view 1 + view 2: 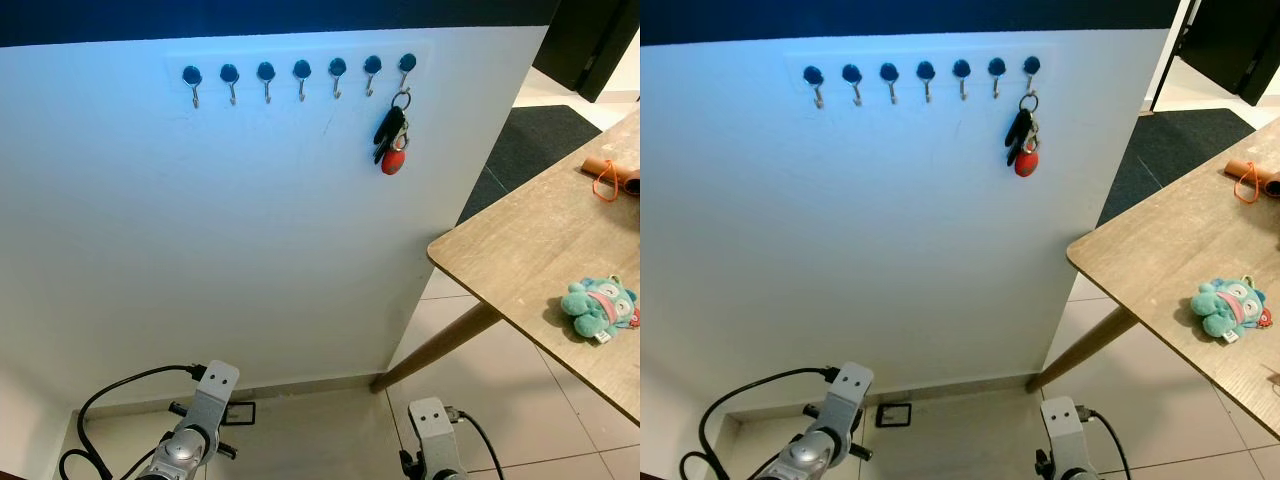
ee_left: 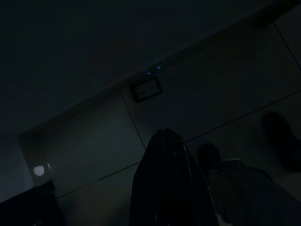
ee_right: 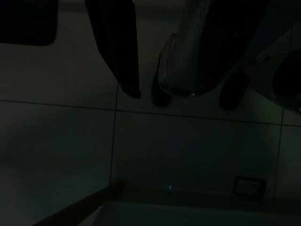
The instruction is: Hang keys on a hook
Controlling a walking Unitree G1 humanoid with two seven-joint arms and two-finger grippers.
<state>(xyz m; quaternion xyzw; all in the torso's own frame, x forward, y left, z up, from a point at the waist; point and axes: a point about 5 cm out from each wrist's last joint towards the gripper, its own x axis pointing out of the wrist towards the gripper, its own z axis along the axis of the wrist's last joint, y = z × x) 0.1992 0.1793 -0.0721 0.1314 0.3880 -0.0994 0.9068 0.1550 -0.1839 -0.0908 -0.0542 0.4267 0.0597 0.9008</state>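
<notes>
A bunch of keys (image 1: 392, 135) with black fobs and a red tag hangs from the rightmost hook (image 1: 406, 68) in a row of several blue-capped hooks (image 1: 266, 78) on the white wall. Both silver arms hang low by the floor, the left arm (image 1: 195, 425) and the right arm (image 1: 432, 440), far below the keys. In the dark left wrist view my left gripper (image 2: 164, 141) shows as one closed black shape over floor tiles. My right gripper (image 3: 129, 89) also looks shut, with nothing in it.
A wooden table (image 1: 520, 260) juts in from the right, its slanted leg (image 1: 435, 352) reaching the floor near the wall. A teal plush toy (image 1: 598, 306) and an orange-corded item (image 1: 605, 180) lie on it. A dark mat (image 1: 530, 140) lies beyond the wall's end.
</notes>
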